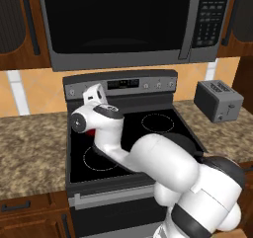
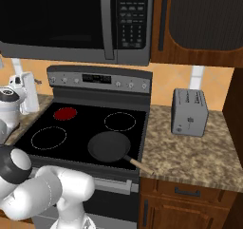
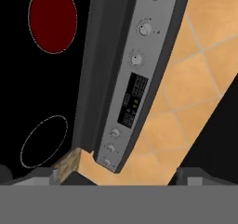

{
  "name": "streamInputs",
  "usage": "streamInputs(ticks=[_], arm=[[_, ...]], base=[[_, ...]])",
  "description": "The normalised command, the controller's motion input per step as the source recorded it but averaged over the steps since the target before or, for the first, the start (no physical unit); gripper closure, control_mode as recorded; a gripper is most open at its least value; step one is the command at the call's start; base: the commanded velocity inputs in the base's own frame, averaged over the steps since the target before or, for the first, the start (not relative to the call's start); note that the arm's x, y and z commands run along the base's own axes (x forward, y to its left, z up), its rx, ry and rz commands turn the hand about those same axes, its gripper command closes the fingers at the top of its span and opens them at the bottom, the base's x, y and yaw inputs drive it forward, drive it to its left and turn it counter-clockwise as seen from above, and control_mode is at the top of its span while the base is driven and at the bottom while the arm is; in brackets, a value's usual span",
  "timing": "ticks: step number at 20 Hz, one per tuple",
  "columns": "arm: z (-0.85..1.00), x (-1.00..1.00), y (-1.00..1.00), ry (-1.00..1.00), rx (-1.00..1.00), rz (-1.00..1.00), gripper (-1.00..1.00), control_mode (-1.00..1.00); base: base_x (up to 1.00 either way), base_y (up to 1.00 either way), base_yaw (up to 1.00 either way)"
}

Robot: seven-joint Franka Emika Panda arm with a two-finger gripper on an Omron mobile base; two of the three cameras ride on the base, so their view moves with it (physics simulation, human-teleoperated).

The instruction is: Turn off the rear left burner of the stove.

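The stove (image 2: pixel 99 96) is a black glass-top range with a grey steel back panel (image 1: pixel 118 84). Its rear left burner (image 2: pixel 65 113) glows as a solid red disc, which appears again in the hand view (image 3: pixel 52 18); in the left base view my arm covers most of it, leaving a red sliver (image 1: pixel 90 131). My gripper (image 3: pixel 121 175) hovers above the cooktop's rear left and faces the back panel. Both fingertips (image 3: pixel 46 174) stand far apart, open and holding nothing. The hand view is rolled, so the row of knobs (image 3: pixel 145 29) and the digital display (image 3: pixel 132 100) run top to bottom.
A black frying pan (image 2: pixel 109 146) sits on the front right burner, handle toward the counter. A grey toaster (image 2: pixel 190 111) stands on the granite counter to the right. The microwave (image 1: pixel 118 19) hangs low over the stove. White-outlined burners (image 2: pixel 48 138) mark the rest of the glass.
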Motion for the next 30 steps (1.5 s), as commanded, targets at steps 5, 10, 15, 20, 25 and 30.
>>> streamInputs(ticks=[5,10,15,20,25,30], arm=[[0.00,0.31,0.00,-0.11,-0.04,0.06,-1.00,-1.00],[0.00,0.35,0.10,-0.02,-0.01,0.03,-1.00,-1.00],[-0.06,0.33,0.09,0.00,-0.04,0.03,-1.00,-1.00],[-0.13,0.34,0.18,-0.03,-0.05,0.03,-1.00,-1.00],[-0.17,0.32,0.11,-0.06,-0.05,0.05,-1.00,-1.00],[-0.10,0.28,0.03,-0.11,-0.04,0.02,-1.00,-1.00]], base=[[0.00,0.00,0.00],[0.00,0.00,0.00],[0.00,0.00,0.00],[0.00,0.00,0.00],[0.00,0.00,0.00],[0.00,0.00,0.00]])
